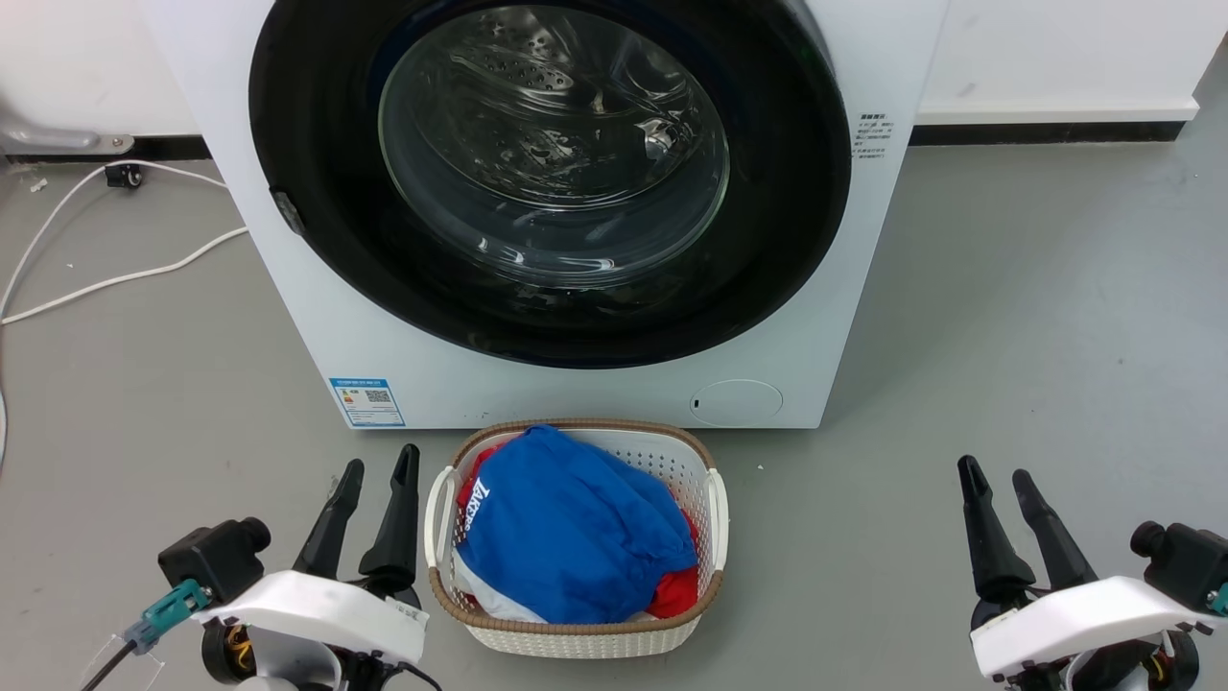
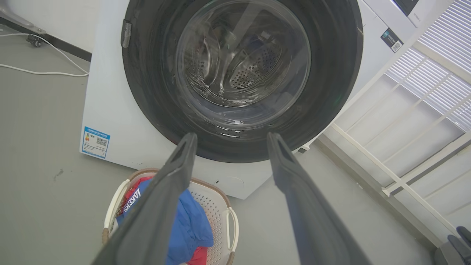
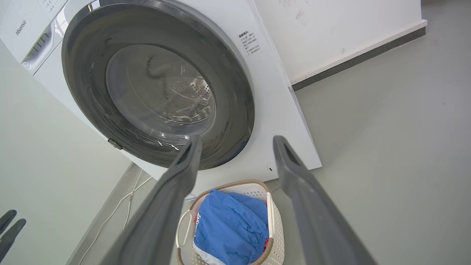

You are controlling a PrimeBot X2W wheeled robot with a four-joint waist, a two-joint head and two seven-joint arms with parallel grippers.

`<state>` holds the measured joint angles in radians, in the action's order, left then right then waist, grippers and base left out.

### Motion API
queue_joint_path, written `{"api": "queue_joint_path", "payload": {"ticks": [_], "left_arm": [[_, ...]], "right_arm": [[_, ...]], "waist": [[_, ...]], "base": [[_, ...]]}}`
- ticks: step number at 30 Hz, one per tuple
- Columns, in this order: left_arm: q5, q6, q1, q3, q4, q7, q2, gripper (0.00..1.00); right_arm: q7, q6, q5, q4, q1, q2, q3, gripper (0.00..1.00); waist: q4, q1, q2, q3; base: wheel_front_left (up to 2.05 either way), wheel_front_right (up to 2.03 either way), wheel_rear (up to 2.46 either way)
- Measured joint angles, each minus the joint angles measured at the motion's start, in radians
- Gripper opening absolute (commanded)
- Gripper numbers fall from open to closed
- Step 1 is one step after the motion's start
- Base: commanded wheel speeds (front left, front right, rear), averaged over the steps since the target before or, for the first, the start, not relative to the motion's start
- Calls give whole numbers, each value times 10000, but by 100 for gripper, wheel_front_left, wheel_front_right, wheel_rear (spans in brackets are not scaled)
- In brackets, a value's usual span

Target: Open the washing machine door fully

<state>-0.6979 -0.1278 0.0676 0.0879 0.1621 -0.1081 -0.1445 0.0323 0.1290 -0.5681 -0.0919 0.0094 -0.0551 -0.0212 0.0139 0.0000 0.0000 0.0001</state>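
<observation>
Left gripper [image 1: 383,459], right gripper [image 1: 995,470] gape; washing machine door [image 1: 552,182], top cropped, seems closed.

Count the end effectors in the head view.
2. The left end effector sits left of the laundry basket, the right end effector to its right; none seems hidden.

Bright, even, diffuse light leaves only faint soft shadows on the smooth grey floor [image 1: 1007,317]. White glints streak the glass of the round glossy black washing machine door [image 1: 787,192] ahead of the left gripper [image 2: 232,135]. Its long dark fingers [image 2: 154,217] blur near the lens, and straight lines bow toward the wrist views' edges.
</observation>
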Motion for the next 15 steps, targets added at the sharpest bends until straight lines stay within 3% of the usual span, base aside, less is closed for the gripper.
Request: {"api": "queue_joint_path", "payload": {"ticks": [15], "left_arm": [[1609, -4, 0, 265, 140, -397, -90, 100]], "right_arm": [[178, 2, 1747, 316, 209, 8, 67, 100]], "waist": [[11, 0, 0, -25]], "base": [[0, 0, 0]]}}
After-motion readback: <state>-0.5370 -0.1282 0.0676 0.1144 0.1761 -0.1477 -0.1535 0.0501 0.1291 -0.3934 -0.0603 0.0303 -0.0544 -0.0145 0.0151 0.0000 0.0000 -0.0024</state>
